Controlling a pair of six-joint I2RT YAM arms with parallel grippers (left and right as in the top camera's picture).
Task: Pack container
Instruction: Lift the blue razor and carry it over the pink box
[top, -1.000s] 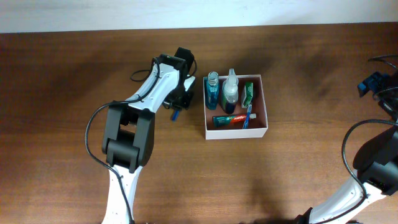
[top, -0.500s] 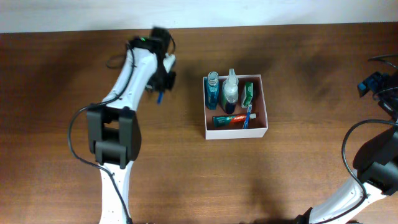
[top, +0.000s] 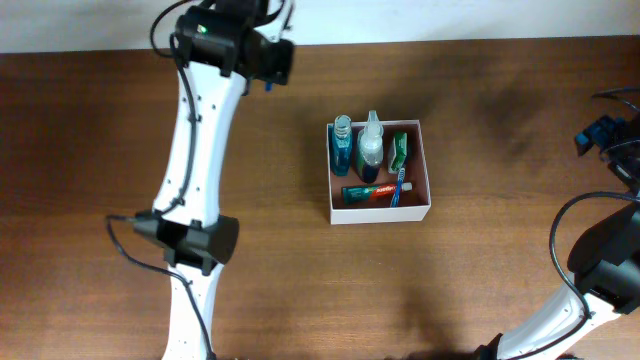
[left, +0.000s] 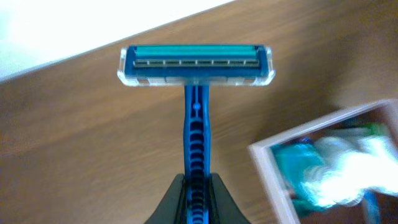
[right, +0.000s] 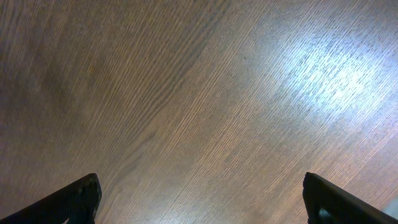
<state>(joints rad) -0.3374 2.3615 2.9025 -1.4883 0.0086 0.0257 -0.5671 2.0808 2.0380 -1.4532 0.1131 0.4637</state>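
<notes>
Overhead, change: the left gripper (top: 268, 72) is swinging away from the container's left wall toward the table's (top: 480, 280) far edge, carrying a blue razor (top: 267, 86).
Overhead, container: the container (top: 380, 213) is sitting mid-table, well apart from the left gripper. It is holding a blue bottle (top: 341, 145), a spray bottle (top: 371, 148), a green packet (top: 399, 150) and a toothpaste tube (top: 368, 194), all unmoved.
Overhead, meaning: the razor is judged lifted clear but not yet packed. It is still needing a carry over the box.
Left wrist, grip: the jaws are pinching the razor's handle tight, with its head level beyond them. Overhead is showing only a blue speck.
Left wrist, container: one blurred corner is showing at lower right.
Right wrist, gripper: the right gripper (right: 211, 202) is standing spread wide over bare wood, holding nothing. Overhead is showing it as a dark shape at the right edge.
</notes>
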